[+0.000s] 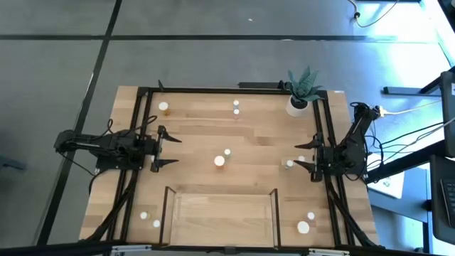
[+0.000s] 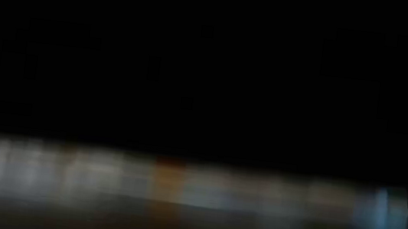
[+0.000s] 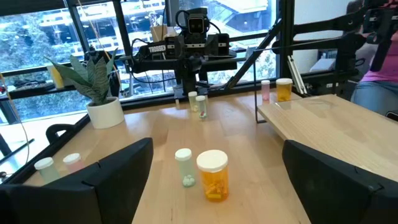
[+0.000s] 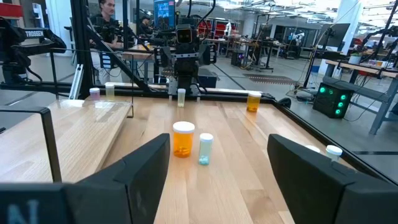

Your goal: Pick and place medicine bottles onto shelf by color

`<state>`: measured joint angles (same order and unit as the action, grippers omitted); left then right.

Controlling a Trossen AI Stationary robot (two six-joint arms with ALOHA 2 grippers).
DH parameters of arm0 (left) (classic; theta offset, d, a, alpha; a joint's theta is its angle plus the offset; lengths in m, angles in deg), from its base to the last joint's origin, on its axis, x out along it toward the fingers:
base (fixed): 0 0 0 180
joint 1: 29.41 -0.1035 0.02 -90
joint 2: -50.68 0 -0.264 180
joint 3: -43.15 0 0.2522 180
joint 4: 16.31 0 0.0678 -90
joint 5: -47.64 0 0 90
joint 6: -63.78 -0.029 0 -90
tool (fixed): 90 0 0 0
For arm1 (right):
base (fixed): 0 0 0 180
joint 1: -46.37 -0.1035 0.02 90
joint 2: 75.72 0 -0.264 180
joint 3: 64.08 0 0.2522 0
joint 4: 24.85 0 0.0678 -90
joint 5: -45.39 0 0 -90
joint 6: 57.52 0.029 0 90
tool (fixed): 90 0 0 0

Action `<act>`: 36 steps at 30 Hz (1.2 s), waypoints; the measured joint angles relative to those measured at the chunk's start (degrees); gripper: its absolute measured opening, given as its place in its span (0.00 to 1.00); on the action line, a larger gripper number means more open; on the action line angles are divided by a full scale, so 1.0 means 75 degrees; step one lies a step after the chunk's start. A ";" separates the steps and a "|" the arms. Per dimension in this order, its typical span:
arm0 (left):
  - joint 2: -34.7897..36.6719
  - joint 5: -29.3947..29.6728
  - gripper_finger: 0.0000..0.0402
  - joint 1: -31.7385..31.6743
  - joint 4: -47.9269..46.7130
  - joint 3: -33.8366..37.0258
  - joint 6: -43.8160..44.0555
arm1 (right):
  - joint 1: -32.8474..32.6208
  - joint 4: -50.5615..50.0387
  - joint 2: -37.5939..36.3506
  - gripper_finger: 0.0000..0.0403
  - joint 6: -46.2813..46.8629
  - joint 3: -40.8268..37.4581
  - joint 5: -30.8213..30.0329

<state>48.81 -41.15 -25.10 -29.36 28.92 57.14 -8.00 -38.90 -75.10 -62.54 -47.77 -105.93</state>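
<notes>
Bottles sit scattered across the light-wood bench (image 1: 199,142); the shelf (image 1: 220,213), a pale plank with thin dark end bars at lower centre of the high view, carries none yet. Both tools stand released: left tool (image 1: 168,148) at middle left, right tool (image 1: 304,156) at middle right. Nearest mid-bench is a wide amber bottle (image 1: 220,161) with a smooth white cap, a slim clear bottle (image 1: 227,152) just beside it. Best approach is probably level, fingers straddling the round body below the cap without nudging the neighbour.

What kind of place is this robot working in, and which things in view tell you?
Probably a robotics lab or workshop in a large open building. The right wrist view shows workbenches with equipment and a monitor; the left wrist view shows big windows; two arms share a framed wooden table.
</notes>
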 joint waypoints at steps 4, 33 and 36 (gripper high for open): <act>0.0002 -0.0001 0.88 -0.0001 0.0001 0.0002 0.0001 | 0.0001 -0.0001 0.0002 0.67 -0.0095 0.0001 -0.0009; 0.0000 -0.0002 0.88 -0.0003 0.0000 0.0000 0.0000 | 0.0001 -0.0009 0.0000 0.67 -0.0411 0.0002 0.1409; 0.0001 -0.0002 0.88 -0.0002 0.0001 0.0000 0.0000 | -0.0001 -0.0028 0.0003 0.67 -0.0705 0.0000 0.2494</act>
<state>48.82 -41.17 -25.11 -29.36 28.92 57.14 -8.01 -39.12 -75.08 -67.83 -47.77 -87.23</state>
